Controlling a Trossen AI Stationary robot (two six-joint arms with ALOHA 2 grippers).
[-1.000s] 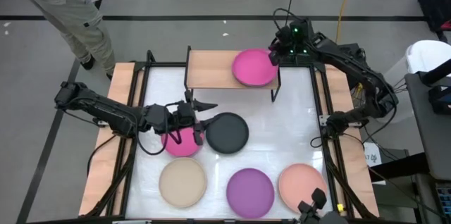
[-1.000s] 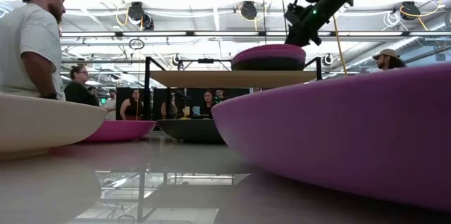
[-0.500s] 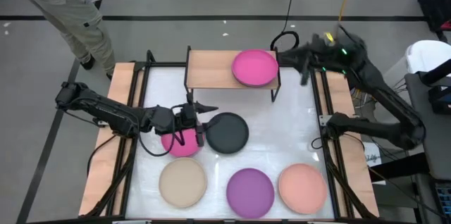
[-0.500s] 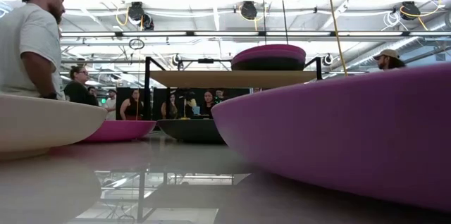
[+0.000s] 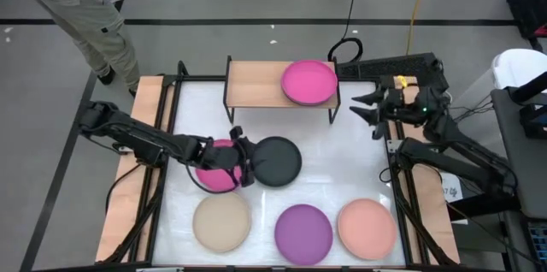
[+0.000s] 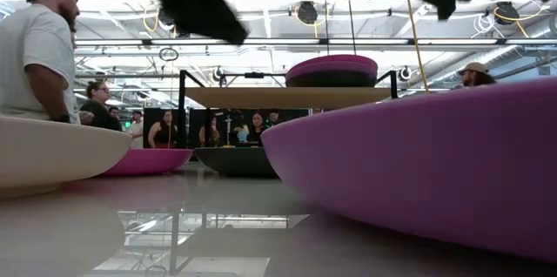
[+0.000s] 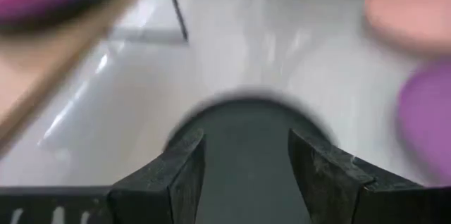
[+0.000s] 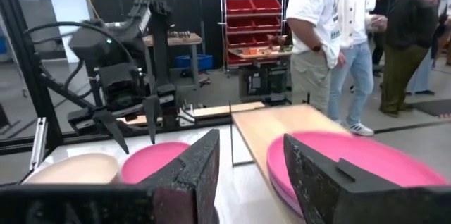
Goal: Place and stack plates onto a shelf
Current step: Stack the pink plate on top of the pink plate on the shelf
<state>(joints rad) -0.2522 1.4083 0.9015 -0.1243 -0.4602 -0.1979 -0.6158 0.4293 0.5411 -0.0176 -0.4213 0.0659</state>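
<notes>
The white-topped table (image 5: pixel 342 148) with wooden side edges fills the middle of the high view. At its twelve o'clock edge stands the shelf (image 5: pixel 254 85), a light-wood board on thin black legs. On the shelf's right half sits a stack topped by a magenta plate (image 5: pixel 308 82); the low view shows a dark plate (image 6: pixel 331 78) beneath it. Directly on the table, near the centre, lies a dark grey plate (image 5: pixel 277 160), and just beside it toward nine o'clock a second magenta plate (image 5: pixel 215 175). Along the six o'clock edge lie a beige plate (image 5: pixel 221 221), a purple plate (image 5: pixel 303 232) and a salmon plate (image 5: pixel 367 227), apart from one another.
</notes>
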